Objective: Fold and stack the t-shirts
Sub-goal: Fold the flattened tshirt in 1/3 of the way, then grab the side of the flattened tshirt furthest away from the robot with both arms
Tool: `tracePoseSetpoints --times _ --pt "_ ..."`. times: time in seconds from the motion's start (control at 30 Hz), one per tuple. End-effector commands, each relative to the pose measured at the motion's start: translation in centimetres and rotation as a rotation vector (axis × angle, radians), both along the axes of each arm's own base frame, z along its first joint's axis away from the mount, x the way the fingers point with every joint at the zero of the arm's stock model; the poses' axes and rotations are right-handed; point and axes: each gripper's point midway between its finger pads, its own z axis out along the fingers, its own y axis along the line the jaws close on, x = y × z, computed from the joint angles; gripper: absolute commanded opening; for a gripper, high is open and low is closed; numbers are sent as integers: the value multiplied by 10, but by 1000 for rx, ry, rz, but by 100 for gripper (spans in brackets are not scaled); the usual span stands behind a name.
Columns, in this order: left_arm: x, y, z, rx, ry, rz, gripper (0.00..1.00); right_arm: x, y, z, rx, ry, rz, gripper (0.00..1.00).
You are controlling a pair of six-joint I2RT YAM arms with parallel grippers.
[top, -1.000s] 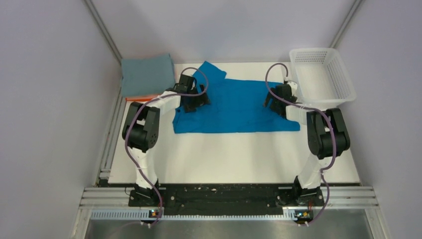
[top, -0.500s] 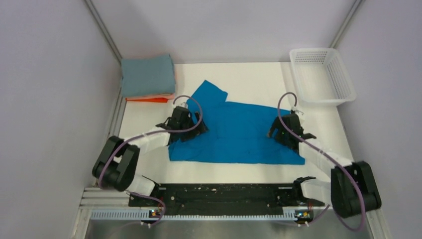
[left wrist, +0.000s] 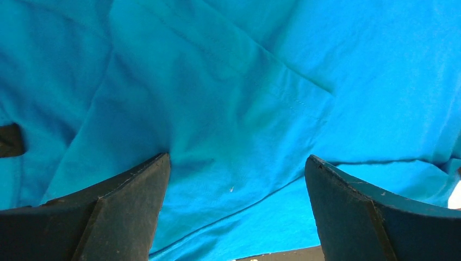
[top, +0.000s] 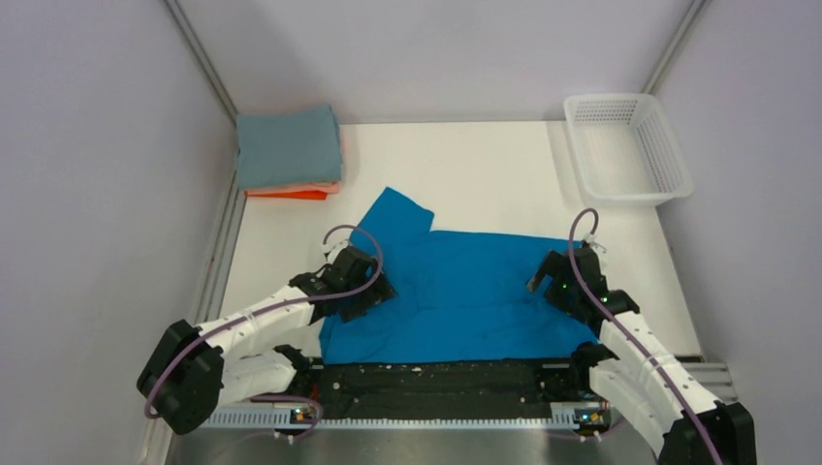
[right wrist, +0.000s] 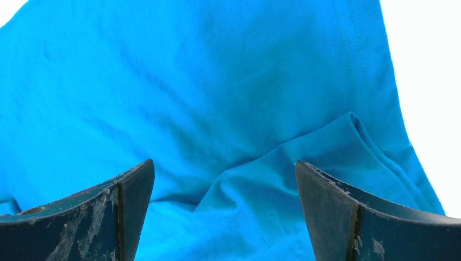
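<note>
Far-left of bench (top: 485, 165): folded t-shirts (top: 288, 147) stacked, grey-blue on top, salmon and orange edges showing below. The stack sat well beyond the left gripper and to its left.

Left gripper (top: 361, 291): jaws wide apart, nothing held. It was low over the blue t-shirt (top: 465, 295), near the cloth's left edge. Left wrist view showed a sleeve seam and soft creases between the fingers. Cannot tell whether the tips touched the fabric.

The shirt lay mostly flat, spanning from one gripper to the other. One sleeve poked out beyond the left gripper; the near hem lay behind both grippers at the black rail (top: 436, 378).

Right gripper (top: 564, 288): also wide, empty, low over the shirt's right side, with a raised fold between its fingers.

Basket (top: 635, 197): well beyond the right gripper.

Judgement: light, limp cotton with no stiffness. It will sag and wrinkle if lifted at one point only. Best taken by pinching both layers at matching edge points, left and right together, then folded over.
</note>
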Motion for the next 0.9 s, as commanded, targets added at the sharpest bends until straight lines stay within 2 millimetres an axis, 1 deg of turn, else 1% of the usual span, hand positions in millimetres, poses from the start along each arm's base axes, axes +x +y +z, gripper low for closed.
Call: tracePoseSetpoints --times 0.0,0.03,0.1,0.13,0.2,0.3,0.33,0.4,0.47,0.57,0.6,0.63,0.67,0.77,0.8,0.87 --pt "-8 17 8 91 23 0 99 31 -6 50 -58 -142 -7 99" --pt "0 15 18 94 -13 -11 99 40 -5 63 -61 -184 -3 99" --pt "20 16 40 139 -96 -8 99 54 -8 87 -79 -260 -22 99" --pt "34 15 57 151 -147 9 99 59 -10 95 -89 -288 -30 99" --pt "58 18 80 203 -229 30 99 68 -13 107 -115 -331 -33 99" --pt "101 17 109 234 -299 31 99 76 -19 115 -155 -352 -44 99" --pt "118 20 114 234 -300 38 99 78 -21 114 -173 -349 -44 99" --pt "153 18 124 222 -311 28 99 83 -22 113 -197 -345 -30 99" --pt "189 18 126 247 -322 7 99 86 -23 111 -221 -337 -16 99" --pt "239 14 120 290 -306 -58 99 89 -27 104 -248 -310 -23 99" --pt "251 14 112 311 -273 -76 99 90 -28 102 -256 -303 -21 99" --pt "263 10 100 333 -230 -110 99 90 -29 101 -263 -295 -17 99" --pt "273 9 96 357 -213 -143 99 91 -29 99 -270 -288 -15 99" --pt "304 14 74 444 -172 -155 98 91 -33 94 -287 -273 -22 99" --pt "316 12 72 443 -172 -160 96 91 -34 93 -290 -269 -23 99" --pt "328 13 55 445 -140 -162 92 92 -35 90 -293 -265 -20 99"
